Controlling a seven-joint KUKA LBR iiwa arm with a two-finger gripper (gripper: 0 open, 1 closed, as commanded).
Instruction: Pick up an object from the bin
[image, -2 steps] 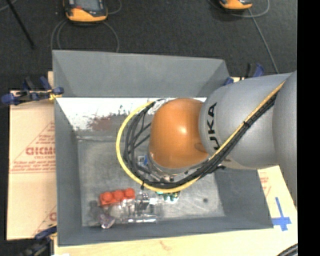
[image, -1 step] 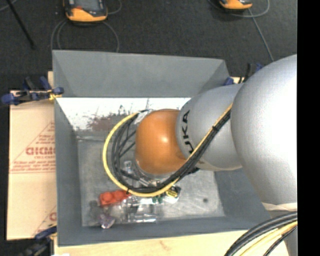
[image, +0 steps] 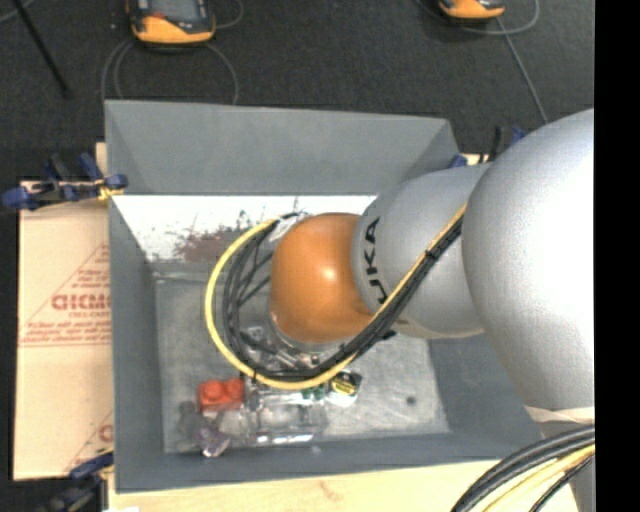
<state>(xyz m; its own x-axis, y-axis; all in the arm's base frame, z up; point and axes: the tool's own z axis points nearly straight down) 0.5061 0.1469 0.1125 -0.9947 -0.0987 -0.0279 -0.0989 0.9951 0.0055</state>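
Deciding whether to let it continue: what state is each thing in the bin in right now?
Claw, low over the bin's near-left part, largely under the orange cover.
Red block, lying on the floor, left of the claw in view.
Clear pieces, loose on the floor nearest the camera.
Yellow-green piece, lying on the floor.

Dark floor (image: 330, 60) with thin cables (image: 232, 75)
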